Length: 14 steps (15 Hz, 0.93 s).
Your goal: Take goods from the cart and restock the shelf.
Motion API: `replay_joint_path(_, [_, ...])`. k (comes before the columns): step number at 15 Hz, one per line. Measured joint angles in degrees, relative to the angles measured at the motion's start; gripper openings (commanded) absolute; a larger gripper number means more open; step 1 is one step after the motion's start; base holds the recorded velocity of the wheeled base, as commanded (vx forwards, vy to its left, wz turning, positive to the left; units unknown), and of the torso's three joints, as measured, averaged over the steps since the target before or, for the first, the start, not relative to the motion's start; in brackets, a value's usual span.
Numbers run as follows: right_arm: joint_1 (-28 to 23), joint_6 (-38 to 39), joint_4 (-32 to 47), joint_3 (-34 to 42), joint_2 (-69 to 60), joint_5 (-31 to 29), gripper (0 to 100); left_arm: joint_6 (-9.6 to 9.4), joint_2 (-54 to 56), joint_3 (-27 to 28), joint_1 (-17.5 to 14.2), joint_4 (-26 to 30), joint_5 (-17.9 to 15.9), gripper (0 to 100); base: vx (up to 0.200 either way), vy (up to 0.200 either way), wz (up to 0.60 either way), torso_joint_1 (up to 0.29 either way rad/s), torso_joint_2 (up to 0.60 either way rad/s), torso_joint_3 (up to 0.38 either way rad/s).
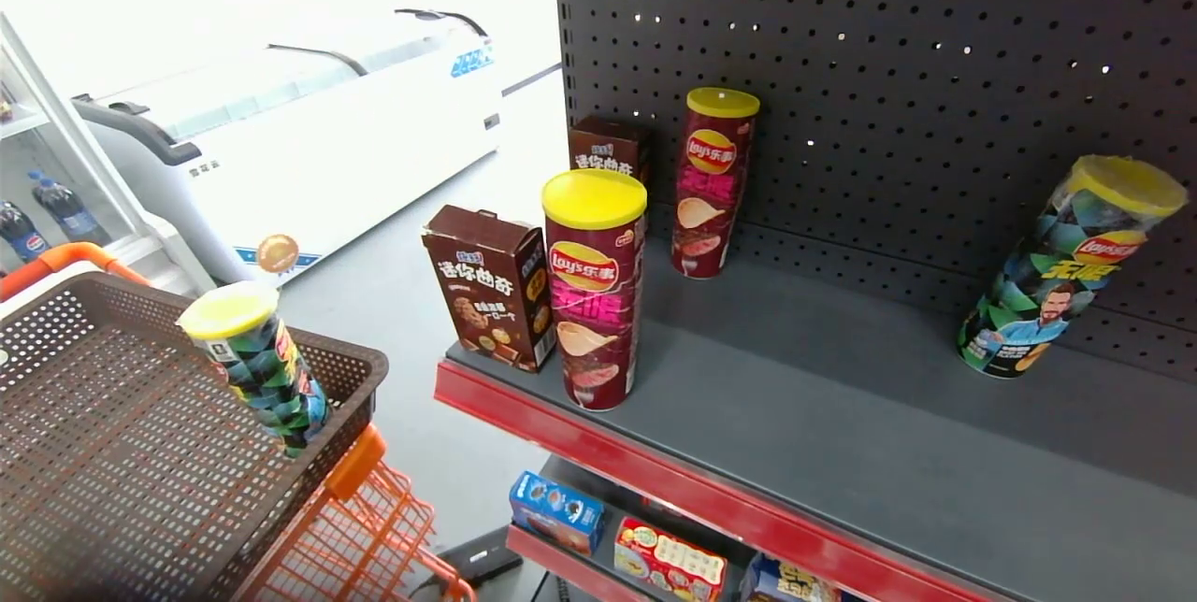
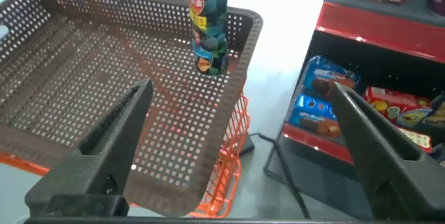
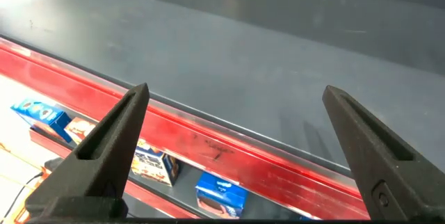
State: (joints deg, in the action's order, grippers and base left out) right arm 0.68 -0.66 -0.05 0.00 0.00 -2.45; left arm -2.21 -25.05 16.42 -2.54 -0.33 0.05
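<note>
The dark grey metal shelf with its red front lip [image 1: 842, 415] is the biggest thing before me, backed by a black pegboard panel [image 1: 935, 69]. To my left sits the brown perforated plastic basket [image 1: 112, 452] on top of the orange wire cart [image 1: 374, 527].

In that basket, close to the corner on the shelf side, stands the one item left to move: a green-patterned chip can with a yellow lid [image 1: 257, 364], upright and untouched.

On the shelf a matching green can [image 1: 1066, 265] stands upright near the pegboard. Two maroon chip cans with yellow lids [image 1: 594, 289] stand upright towards the left end, one near the front lip and one at the back. Beside each of them is a brown cookie box [image 1: 491, 289]. Small blue snack packs [image 1: 556, 510] lie on the lower shelf.

My left jaws are spread wide and grasp nothing, hanging above the basket near the can. My right jaws are released too, hovering over the shelf's red lip.

I judge the risks to be these. The basket can is tall and narrow, so a jaw brushing it on the way in could topple it against the rim. A smooth round can pinched off-centre may twist or slip. Setting it down too near the matching can could knock that one sliding.
</note>
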Motion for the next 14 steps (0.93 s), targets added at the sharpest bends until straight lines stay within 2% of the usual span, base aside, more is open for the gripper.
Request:
replay_joint_path(2, [0.0, 0.0, 0.0, 0.0, 0.0, 0.0, 100, -0.3, -8.5, 0.2, -1.3, -4.7, 0.0, 100, 0.0, 0.0, 0.0, 0.0, 0.0, 0.0])
replay_joint_path(3, [0.0, 0.0, 0.0, 0.0, 0.0, 0.0, 100, -0.99, -12.7, 0.2, -1.7, -8.8, 0.2, 100, 0.0, 0.0, 0.0, 0.0, 0.0, 0.0])
replay_joint_path(7, [0.0, 0.0, 0.0, 0.0, 0.0, 0.0, 100, -2.9, -30.9, -1.3, -2.8, -29.2, 5.3, 100, 0.0, 0.0, 0.0, 0.0, 0.0, 0.0])
replay_joint_path(9, [0.0, 0.0, 0.0, 0.0, 0.0, 0.0, 100, -3.01, -39.2, -2.6, -3.0, -35.1, 6.6, 100, 0.0, 0.0, 0.0, 0.0, 0.0, 0.0])
replay_joint_path(14, [0.0, 0.0, 0.0, 0.0, 0.0, 0.0, 100, -2.72, -57.1, -3.1, -3.0, -51.8, 5.9, 100, 0.0, 0.0, 0.0, 0.0, 0.0, 0.0])
